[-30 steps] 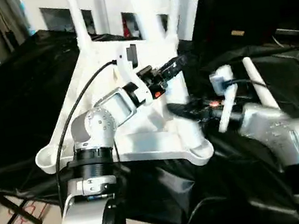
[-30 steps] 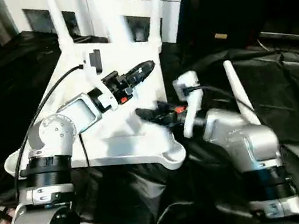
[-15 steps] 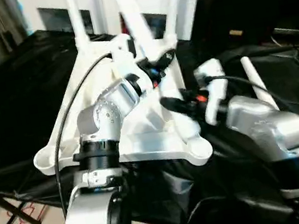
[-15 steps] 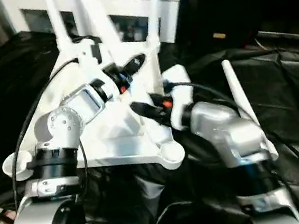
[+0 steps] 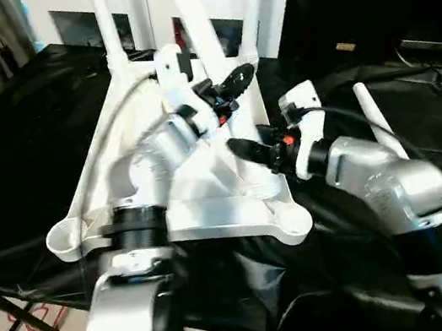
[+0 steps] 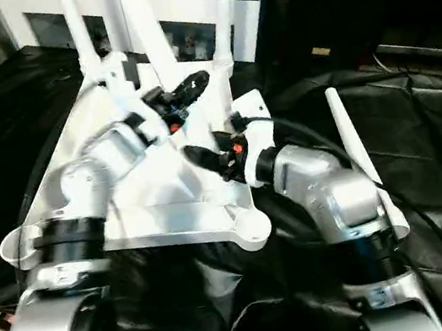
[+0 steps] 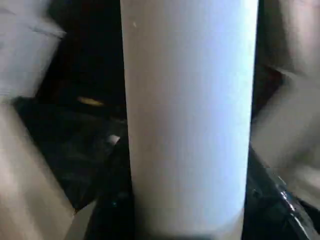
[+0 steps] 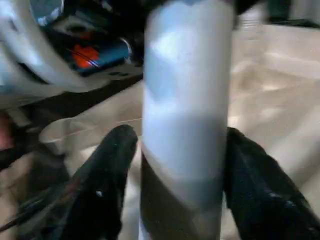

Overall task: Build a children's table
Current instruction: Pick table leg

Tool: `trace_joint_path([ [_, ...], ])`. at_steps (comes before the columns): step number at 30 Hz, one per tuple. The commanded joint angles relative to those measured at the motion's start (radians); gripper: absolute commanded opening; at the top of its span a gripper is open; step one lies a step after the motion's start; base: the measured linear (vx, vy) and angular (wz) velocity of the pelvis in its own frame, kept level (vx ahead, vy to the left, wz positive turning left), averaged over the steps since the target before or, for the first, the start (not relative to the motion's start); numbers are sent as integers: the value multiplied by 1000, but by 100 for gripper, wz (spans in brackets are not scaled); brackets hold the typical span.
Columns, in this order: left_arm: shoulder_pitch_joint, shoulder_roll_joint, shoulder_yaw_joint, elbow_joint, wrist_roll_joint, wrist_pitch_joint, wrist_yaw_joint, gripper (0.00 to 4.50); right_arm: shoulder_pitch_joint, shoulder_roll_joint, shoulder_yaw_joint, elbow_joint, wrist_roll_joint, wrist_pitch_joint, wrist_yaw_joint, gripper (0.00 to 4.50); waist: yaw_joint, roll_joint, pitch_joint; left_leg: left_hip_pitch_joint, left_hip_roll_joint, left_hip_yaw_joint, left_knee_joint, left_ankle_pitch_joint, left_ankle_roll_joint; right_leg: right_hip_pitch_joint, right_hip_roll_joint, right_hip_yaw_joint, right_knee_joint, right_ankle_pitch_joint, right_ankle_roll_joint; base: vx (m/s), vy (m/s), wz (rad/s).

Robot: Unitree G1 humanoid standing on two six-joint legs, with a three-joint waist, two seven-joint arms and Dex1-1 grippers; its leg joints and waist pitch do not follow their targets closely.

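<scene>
White plastic tabletop (image 5: 203,207) lies ribs-up at centre, both grippers, left gripper (image 5: 234,82) at twelve and right gripper (image 5: 251,148) below, straddling one leaning leg (image 5: 193,16), grip uncertain; judged next: seat it in a corner socket

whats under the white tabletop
Black cloth lies under the tabletop, draped over the work table and hanging off its near edge. What the cloth covers beneath the tabletop cannot be seen.
</scene>
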Motion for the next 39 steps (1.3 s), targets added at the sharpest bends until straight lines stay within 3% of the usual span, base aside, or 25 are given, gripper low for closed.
trace_joint_path([
  [1, 7, 18, -51, -35, -31, 28, -134, 186, 17, -44, 9, -50, 68, 37, 120, 313, 2, 6, -80, 14, 12, 7, -57, -83, 36, 69, -59, 36, -54, -41, -207, 0, 0, 0],
  [5, 4, 44, -71, -40, -52, 27, -240, 186, 37, -94, 33, -78, 103, 60, 206, 316, 5, 0, -79, 14, 11, 9, -57, -85, 39, 70, -61, 35, -56, -54, -217, 0, 0, 0],
  [9, -6, 74, -92, -68, -96, 53, -374, 186, 45, -150, 81, -81, 108, 66, 284, 298, 7, 2, -76, 16, 12, 8, -59, -136, 17, 69, -65, 35, -66, -167, -201, 0, 0, 0],
  [15, -16, 65, -72, -83, -133, 61, -395, 186, 43, -159, 111, -77, 97, 68, 298, 248, 5, 1, -76, 17, 14, 7, -59, -143, 2, 66, -64, 34, -67, -188, -195, 0, 0, 0],
  [16, -13, 65, -64, -88, -144, 63, -408, 186, 40, -155, 118, -73, 87, 61, 289, 248, 5, -6, -76, 16, 13, 7, -59, -137, 4, 67, -64, 34, -67, -190, -191, 0, 0, 0],
  [20, -9, 64, -54, -82, -147, 59, -401, 186, 32, -141, 116, -61, 84, 51, 264, 221, 5, -9, -77, 15, 13, 7, -58, -119, 8, 67, -64, 34, -65, -182, -185, 0, 0, 0],
  [22, -11, 58, -46, -66, -135, 50, -358, 186, 30, -134, 118, -57, 83, 45, 253, 204, 6, -7, -77, 15, 13, 7, -58, -119, 8, 66, -65, 34, -64, -182, -183, 0, 0, 0],
  [23, -13, 54, -41, -58, -129, 48, -335, 256, 29, -130, 119, -56, 81, 42, 247, 199, 6, -8, -76, 15, 12, 8, -58, -120, 9, 66, -64, 34, -66, -186, -182, 0, 0, 0],
  [27, 4, 42, -49, -75, -91, 3, -277, 262, 28, -99, 111, -39, 69, 19, 203, 196, 8, -6, -76, 14, 14, 6, -59, -120, 2, 66, -66, 34, -68, -198, -172, 0, 0, 0],
  [28, 9, 29, -46, -78, -61, -17, -216, 300, 25, -85, 106, -33, 63, 10, 181, 196, 8, -3, -78, 14, 15, 5, -59, -122, -2, 66, -65, 34, -66, -187, -172, 0, 0, 0],
  [30, 13, 18, -45, -81, -30, -34, -155, 302, 22, -71, 101, -27, 58, 2, 157, 196, 10, -2, -78, 16, 14, 6, -59, -123, -3, 66, -65, 34, -66, -186, -169, 0, 0, 0],
  [31, 14, -9, -31, -79, 21, -36, -4, 302, 16, -49, 96, -18, 49, -11, 118, 195, 8, 0, -79, 15, 16, 5, -59, -124, -6, 66, -65, 34, -63, -171, -171, 0, 0, 0],
  [32, 12, -21, -19, -76, 28, -32, 53, 302, 15, -42, 94, -17, 47, -14, 104, 195, 8, -2, -79, 16, 16, 5, -57, -119, -7, 66, -65, 34, -64, -157, -175, 0, 0, 0],
  [35, 6, -40, 6, -70, 23, -17, 122, 302, 14, -37, 94, -17, 42, -17, 90, 195, 12, -9, -80, 13, 12, 7, -56, -106, -3, 70, -62, 34, -63, -147, -174, 0, 0, 0],
  [36, 4, -44, 8, -68, 24, -26, 133, 302, 14, -35, 93, -16, 40, -17, 87, 195, 14, -7, -80, 13, 11, 6, -57, -99, 0, 70, -63, 34, -63, -150, -168, 0, 0, 0],
  [37, 0, -49, 9, -63, 26, -45, 134, 285, 12, -33, 93, -15, 38, -18, 86, 195, 12, -11, -79, 12, 11, 7, -57, -100, 3, 70, -62, 34, -66, -156, -162, 0, 0, 0],
  [39, 0, -59, 11, -65, 19, -53, 132, 274, 10, -30, 95, -11, 35, -22, 83, 195, 12, -7, -79, 11, 11, 6, -57, -96, 7, 70, -63, 34, -65, -159, -158, 0, 0, 0],
])
